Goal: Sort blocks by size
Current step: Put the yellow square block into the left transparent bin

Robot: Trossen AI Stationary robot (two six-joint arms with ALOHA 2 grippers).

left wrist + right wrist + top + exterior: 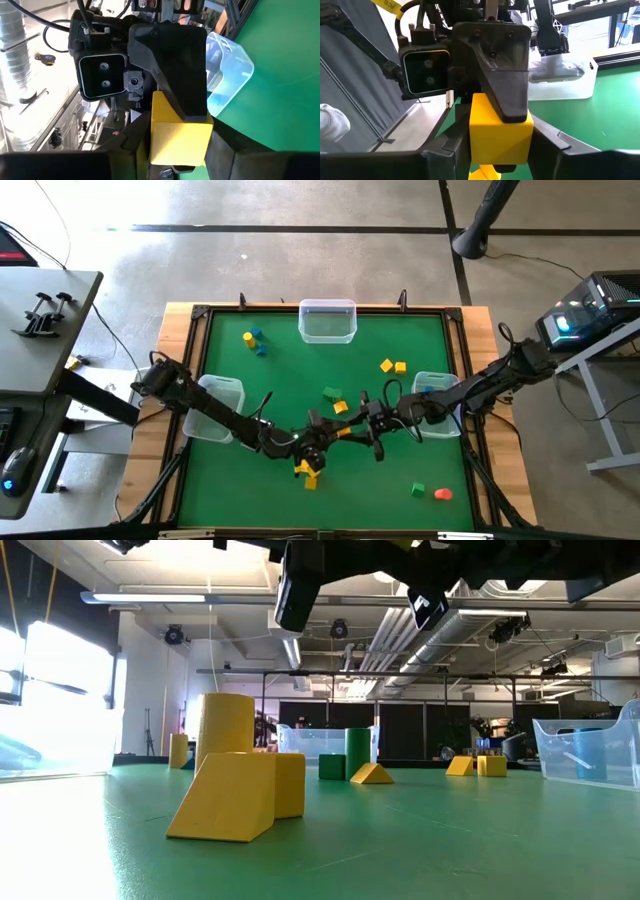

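My left gripper (328, 436) and my right gripper (364, 426) meet tip to tip above the middle of the green table, both shut on one yellow block (345, 432). The block fills the middle of the left wrist view (180, 142) and of the right wrist view (500, 135). Each wrist view shows the other gripper facing it. Below them, yellow blocks (306, 472) lie on the mat, shown in the low view as a wedge (225, 797) and a cylinder (225, 725). Other blocks lie scattered: yellow and blue (253, 340), yellow (393, 366), green (333, 393), green (418, 491), red (443, 494). My left gripper pinches the yellow block's two opposite sides (156, 150) between its fingers, coming level from the table's left. The block is lifted clear of the table. My right gripper pinches the same block by its other pair of faces (479, 145), coming level from the table's right. One of its fingers (182, 75) lies across the block's face in the left wrist view. The block hangs clear of the mat.
Clear bins stand at the far edge (327, 320), at the left edge (215, 408) under my left arm, and at the right edge (437, 402) under my right arm. A wooden rim (180, 380) frames the mat. The near left of the mat is bare.
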